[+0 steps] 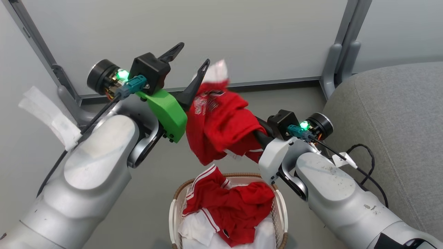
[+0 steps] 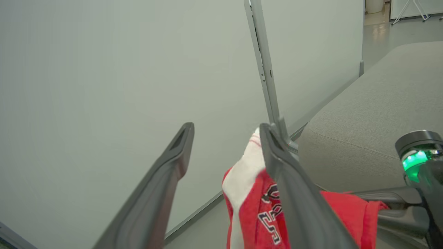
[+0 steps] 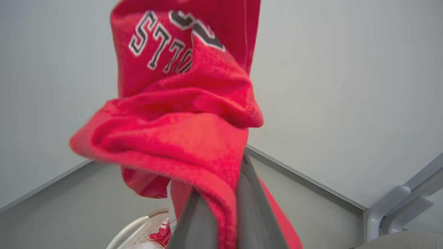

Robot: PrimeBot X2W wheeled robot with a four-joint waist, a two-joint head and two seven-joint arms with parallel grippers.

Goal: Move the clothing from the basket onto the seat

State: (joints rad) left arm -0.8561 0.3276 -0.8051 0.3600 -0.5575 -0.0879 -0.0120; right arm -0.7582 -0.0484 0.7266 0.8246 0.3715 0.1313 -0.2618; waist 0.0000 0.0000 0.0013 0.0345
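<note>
**Above the basket, a red shirt hangs from the right claw**

At the left of the head view, the left claw [image 1: 191, 54] stands with its fingers wide apart and nothing between them. One finger [image 2: 297, 207] rests against the upper edge of the lettered shirt [image 1: 221, 124]. That shirt hangs in mid-air between the two arms, above the basket [image 1: 183, 188] and well apart from the seat [image 1: 391, 114] at the far right. The right claw [image 1: 260, 135] is clamped together on a bunched fold of it, its fingertips buried in the cloth.

The clothing looks light, soft and limp. It will likely sag, swing and trail from any single hold, so a thick gathered fold near the middle seems the safest place to pinch. A thin hem may slip out.

The shirt is bright red, with dark block letters outlined in white and a white patch at its top end. Below it, the striped jersey [image 1: 232, 204] lies crumpled in the basket, red with white stripes, on a white liner [image 1: 197, 230]. A loose tail could catch on the woven rim during lifting.
</note>
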